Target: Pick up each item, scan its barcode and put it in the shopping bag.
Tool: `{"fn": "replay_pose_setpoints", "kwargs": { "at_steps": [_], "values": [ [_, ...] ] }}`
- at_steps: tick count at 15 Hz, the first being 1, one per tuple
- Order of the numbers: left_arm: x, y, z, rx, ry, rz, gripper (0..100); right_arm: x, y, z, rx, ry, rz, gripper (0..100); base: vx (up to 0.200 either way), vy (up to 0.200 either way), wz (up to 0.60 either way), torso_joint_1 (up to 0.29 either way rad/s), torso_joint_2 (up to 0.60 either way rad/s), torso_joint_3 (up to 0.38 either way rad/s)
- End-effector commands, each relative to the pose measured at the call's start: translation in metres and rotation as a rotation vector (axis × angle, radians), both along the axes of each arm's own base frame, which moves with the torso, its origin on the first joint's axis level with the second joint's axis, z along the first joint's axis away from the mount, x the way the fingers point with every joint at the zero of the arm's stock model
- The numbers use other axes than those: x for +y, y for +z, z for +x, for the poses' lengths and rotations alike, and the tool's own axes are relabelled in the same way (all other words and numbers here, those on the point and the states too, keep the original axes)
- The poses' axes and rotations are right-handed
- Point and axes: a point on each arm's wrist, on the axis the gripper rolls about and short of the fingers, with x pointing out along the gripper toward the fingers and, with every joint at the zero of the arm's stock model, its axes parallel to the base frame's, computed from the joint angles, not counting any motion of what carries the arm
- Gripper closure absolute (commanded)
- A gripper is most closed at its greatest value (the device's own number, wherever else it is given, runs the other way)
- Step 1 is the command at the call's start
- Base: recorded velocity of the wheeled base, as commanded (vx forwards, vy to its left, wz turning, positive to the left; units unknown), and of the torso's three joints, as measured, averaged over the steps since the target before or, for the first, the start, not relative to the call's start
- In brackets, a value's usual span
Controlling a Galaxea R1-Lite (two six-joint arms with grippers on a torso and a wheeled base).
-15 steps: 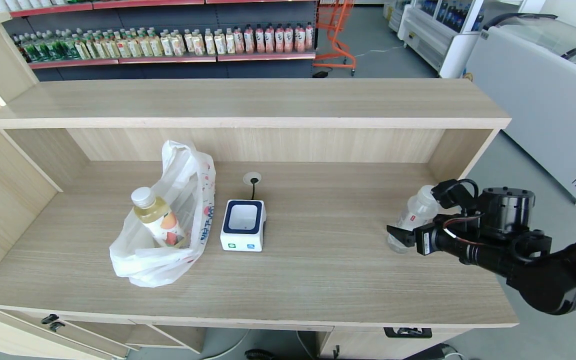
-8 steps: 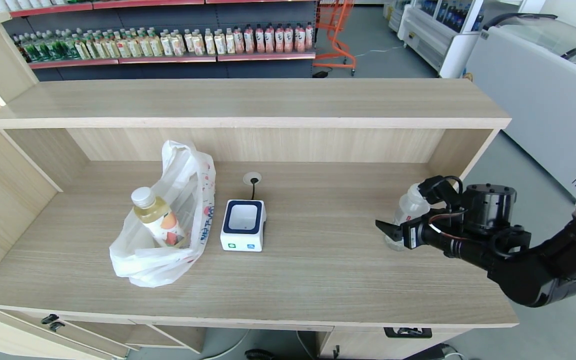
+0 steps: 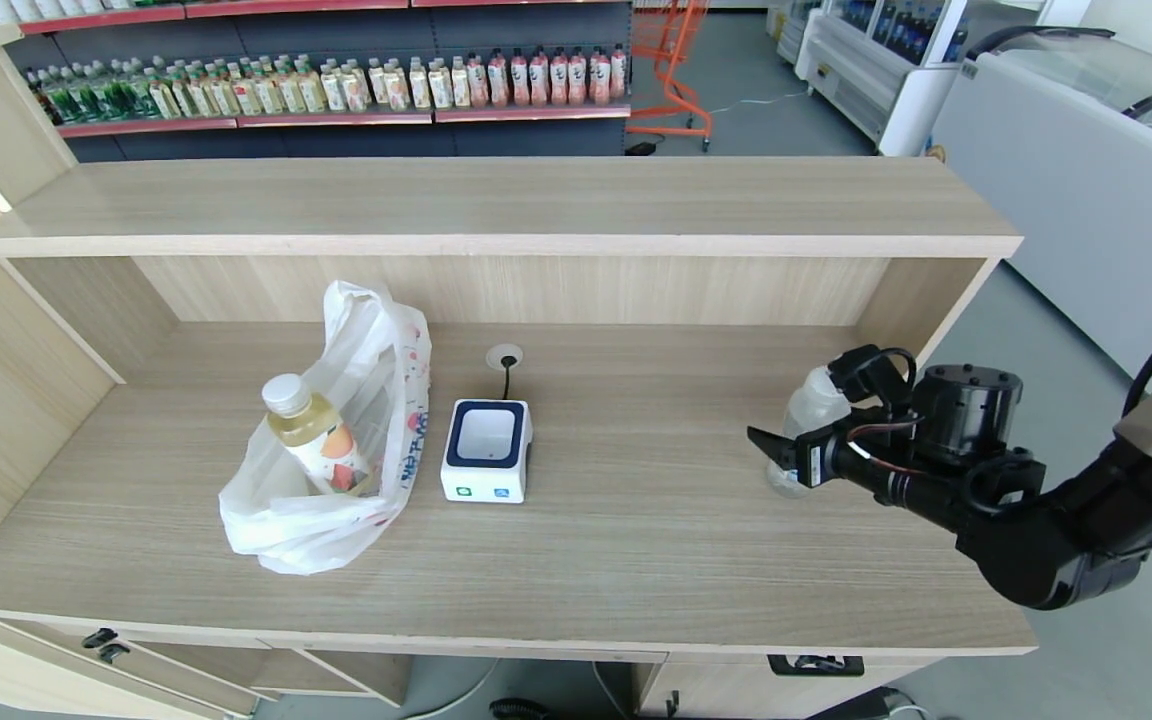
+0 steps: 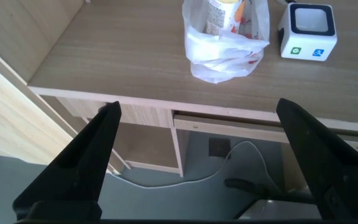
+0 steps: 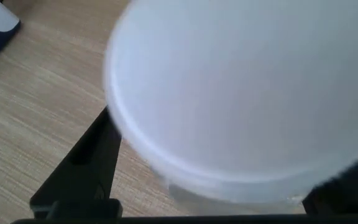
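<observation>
Clear bottle (image 3: 810, 400), not yet clamped in right end effector (image 3: 784, 452)

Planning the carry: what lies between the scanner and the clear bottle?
Nothing: between scanner and clear bottle, the counter is bare, in the head view.

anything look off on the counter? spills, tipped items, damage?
Nothing stands out. The yellow drink bottle leans inside the shopping bag, the scanner sits flat, and the clear bottle stands between the right gripper's open fingers. No spill visible.
</observation>
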Motion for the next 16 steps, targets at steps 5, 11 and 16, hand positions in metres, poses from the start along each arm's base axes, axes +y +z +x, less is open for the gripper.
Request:
{"fn": "replay_pose_setpoints", "kwargs": {
  "at_steps": [5, 11, 16],
  "values": [
    [0.0, 0.0, 0.0, 0.0, 0.001, 0.001, 0, 0.001, -0.007, 0.002, -0.008, 0.003, -0.015, 100, 0.0, 0.0, 0.0, 0.0, 0.0, 0.0],
    [0.0, 0.0, 0.0, 0.0, 0.001, 0.001, 0, 0.001, -0.02, 0.0, -0.009, 0.012, -0.042, 100, 0.0, 0.0, 0.0, 0.0, 0.0, 0.0],
    [0.0, 0.0, 0.0, 0.0, 0.001, 0.001, 0, 0.002, -0.038, -0.008, 0.007, 0.02, -0.047, 100, 0.0, 0.0, 0.0, 0.0, 0.0, 0.0]
  ]
}}
